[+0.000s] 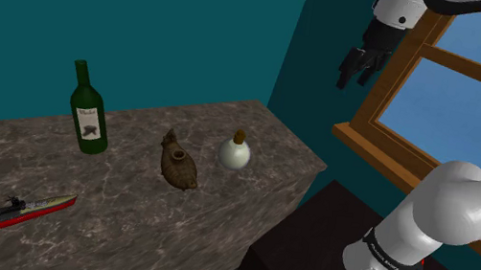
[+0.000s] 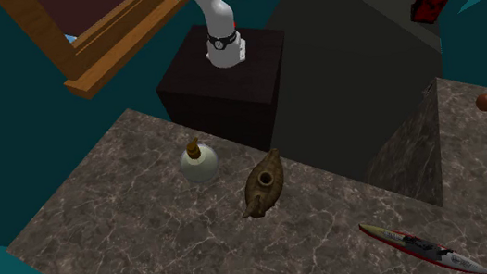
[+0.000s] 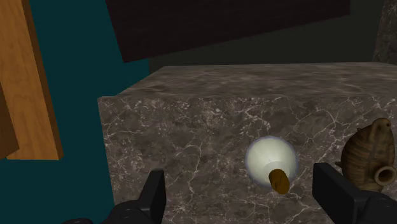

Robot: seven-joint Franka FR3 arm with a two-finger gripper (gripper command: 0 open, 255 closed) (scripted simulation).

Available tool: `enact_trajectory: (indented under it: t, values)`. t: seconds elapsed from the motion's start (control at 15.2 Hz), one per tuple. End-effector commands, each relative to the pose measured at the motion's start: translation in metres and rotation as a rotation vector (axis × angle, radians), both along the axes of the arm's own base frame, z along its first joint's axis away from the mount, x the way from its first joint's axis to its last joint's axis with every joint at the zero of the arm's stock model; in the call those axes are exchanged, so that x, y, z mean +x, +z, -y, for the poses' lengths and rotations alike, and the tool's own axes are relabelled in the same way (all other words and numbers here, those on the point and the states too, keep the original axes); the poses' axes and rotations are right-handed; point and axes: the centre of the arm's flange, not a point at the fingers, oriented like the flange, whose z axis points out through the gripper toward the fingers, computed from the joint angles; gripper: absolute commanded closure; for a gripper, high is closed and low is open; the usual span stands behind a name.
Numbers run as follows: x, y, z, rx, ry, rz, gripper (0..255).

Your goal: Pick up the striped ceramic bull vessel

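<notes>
The gripper [image 1: 358, 67] hangs high in the air in front of the wooden window frame [image 1: 391, 152], well above the marble counter [image 1: 119, 228]. Its two black fingers [image 3: 154, 191] stand wide apart, holding and touching nothing. Looking down along them, a round white flask [image 3: 268, 159] with a brown cork sits on the counter below the gap. The brown striped bull vessel [image 3: 370, 154] lies just beside the flask, past the nearer finger and outside the gap. In the shoulder view the bull vessel [image 1: 179, 162] rests on the counter between the flask [image 1: 236, 151] and an upright green wine bottle [image 1: 89, 110]. A red model ship [image 1: 0, 216] lies well apart, toward that view's lower left.
</notes>
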Motion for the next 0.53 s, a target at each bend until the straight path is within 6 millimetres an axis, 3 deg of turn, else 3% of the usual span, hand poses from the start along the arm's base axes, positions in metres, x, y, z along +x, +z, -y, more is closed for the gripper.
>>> enact_trajectory:
  t: [0.0, 0.46]
  values:
    - [0.0, 0.0, 0.0, 0.0, 0.0, 0.0, 0]
    - [0.054, -0.054, -0.053, 0.003, -0.003, -0.012, 0]
